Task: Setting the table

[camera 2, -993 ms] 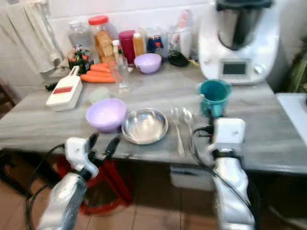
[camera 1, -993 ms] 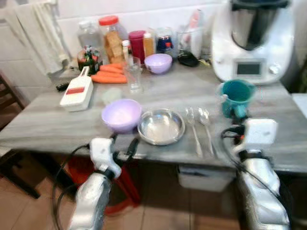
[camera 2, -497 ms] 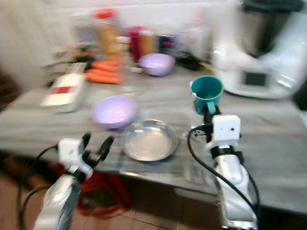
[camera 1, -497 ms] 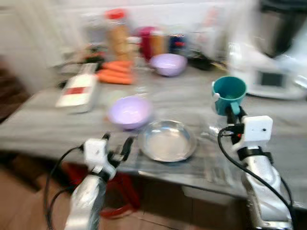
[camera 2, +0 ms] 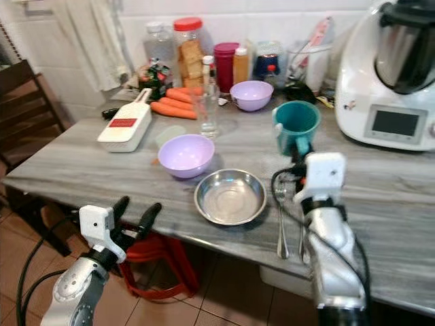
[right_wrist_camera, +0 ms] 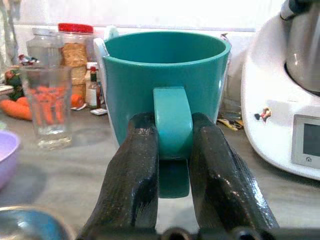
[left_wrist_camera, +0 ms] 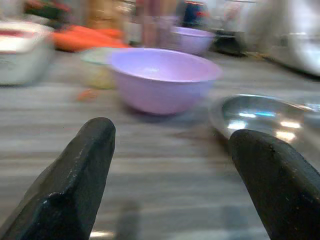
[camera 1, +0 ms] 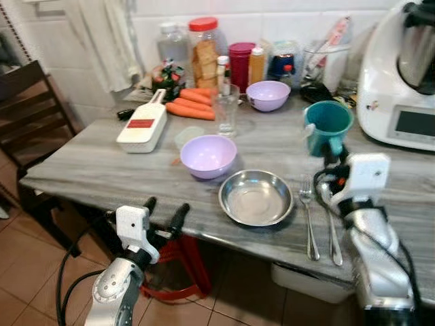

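Pincer on our right (right_wrist_camera: 172, 165) is clamped on the handle of the mug (right_wrist_camera: 165, 90), which is held upright above the counter (camera 1: 95, 170) beyond the fork (camera 1: 309, 217) and spoon (camera 1: 332, 227) — our left pincer (left_wrist_camera: 170, 175) hangs apart before the bowl (left_wrist_camera: 162, 77).

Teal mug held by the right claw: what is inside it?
The teal mug is held upright, gripped by its handle in the right claw. Its visible inner wall looks bare; the rim hides its bottom.

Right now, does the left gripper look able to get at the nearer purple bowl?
Probably yes. The left gripper hangs open at the table's front edge, and the bare tabletop leads straight to the purple bowl; the steel bowl sits off to one side.
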Controlling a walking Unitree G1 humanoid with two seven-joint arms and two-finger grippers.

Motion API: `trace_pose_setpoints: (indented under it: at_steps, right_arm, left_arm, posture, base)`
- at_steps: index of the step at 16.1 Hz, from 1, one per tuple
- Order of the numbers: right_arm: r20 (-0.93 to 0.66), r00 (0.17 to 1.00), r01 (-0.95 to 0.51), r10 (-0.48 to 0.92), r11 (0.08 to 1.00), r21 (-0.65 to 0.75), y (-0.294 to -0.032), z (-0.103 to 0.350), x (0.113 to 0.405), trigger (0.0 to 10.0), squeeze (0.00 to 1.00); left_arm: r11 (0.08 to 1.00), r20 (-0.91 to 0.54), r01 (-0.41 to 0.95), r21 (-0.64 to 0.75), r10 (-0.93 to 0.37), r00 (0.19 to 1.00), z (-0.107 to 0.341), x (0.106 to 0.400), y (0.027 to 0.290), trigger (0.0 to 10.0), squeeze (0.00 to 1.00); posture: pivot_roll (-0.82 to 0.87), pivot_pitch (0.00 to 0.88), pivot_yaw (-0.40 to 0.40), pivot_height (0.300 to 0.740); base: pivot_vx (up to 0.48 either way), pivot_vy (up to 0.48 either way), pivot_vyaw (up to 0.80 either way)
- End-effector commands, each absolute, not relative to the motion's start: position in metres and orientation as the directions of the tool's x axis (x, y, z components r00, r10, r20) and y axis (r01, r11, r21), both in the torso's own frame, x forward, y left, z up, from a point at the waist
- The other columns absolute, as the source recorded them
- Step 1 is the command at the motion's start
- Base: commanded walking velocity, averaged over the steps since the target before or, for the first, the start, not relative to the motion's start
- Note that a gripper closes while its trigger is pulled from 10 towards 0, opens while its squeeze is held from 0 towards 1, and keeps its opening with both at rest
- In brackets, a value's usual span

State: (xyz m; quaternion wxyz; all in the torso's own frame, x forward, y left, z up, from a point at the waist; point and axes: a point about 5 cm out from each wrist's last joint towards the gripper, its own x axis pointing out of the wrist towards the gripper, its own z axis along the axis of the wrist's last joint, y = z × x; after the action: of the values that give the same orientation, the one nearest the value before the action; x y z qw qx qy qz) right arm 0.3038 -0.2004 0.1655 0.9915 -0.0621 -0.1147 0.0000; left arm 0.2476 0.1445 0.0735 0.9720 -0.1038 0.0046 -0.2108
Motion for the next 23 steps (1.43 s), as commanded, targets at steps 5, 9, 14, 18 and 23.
trace_pose_setpoints:
  at_steps: [5, 9, 14, 18, 23]
  right_arm:
    - [0.160, 0.982, -0.091, 0.100, 0.994, -0.058, -0.192, 0.161, 0.338, 10.0, 0.00]
    - [0.079, 0.984, -0.160, 0.162, 0.987, -0.031, -0.173, 0.142, 0.352, 10.0, 0.00]
    - [0.019, 0.984, -0.177, 0.177, 0.984, -0.001, -0.175, 0.123, 0.353, 10.0, 0.27]
    - [0.033, 0.986, -0.163, 0.162, 0.987, 0.003, -0.179, 0.123, 0.353, 10.0, 1.00]
    - [0.117, 0.980, -0.159, 0.163, 0.986, -0.039, -0.177, 0.137, 0.351, 10.0, 1.00]
  left_arm:
    - [0.768, 0.050, 0.579, -0.273, -0.590, 0.806, 0.080, 0.237, 0.136, 10.0, 0.00]
    - [0.733, 0.044, 0.613, -0.297, -0.630, 0.775, 0.080, 0.230, 0.136, 10.0, 0.00]
    - [0.691, 0.023, 0.649, -0.319, -0.679, 0.734, 0.076, 0.224, 0.135, 10.0, 0.00]
    - [0.687, 0.015, 0.652, -0.321, -0.684, 0.729, 0.072, 0.224, 0.136, 10.0, 0.00]
    - [0.719, 0.002, 0.622, -0.311, -0.654, 0.757, 0.062, 0.229, 0.144, 10.0, 0.00]
  posture:
    - [-0.03, 0.000, 0.096, 0.740]
    - [-0.02, 0.000, 0.089, 0.740]
    - [-0.01, 0.000, 0.087, 0.740]
    - [-0.01, 0.000, 0.091, 0.740]
    - [-0.01, 0.000, 0.095, 0.740]
  base:
    - [0.000, 0.000, 0.00]
    - [0.000, 0.000, 0.00]
    - [0.000, 0.000, 0.00]
    - [0.000, 0.000, 0.00]
    - [0.000, 0.000, 0.00]
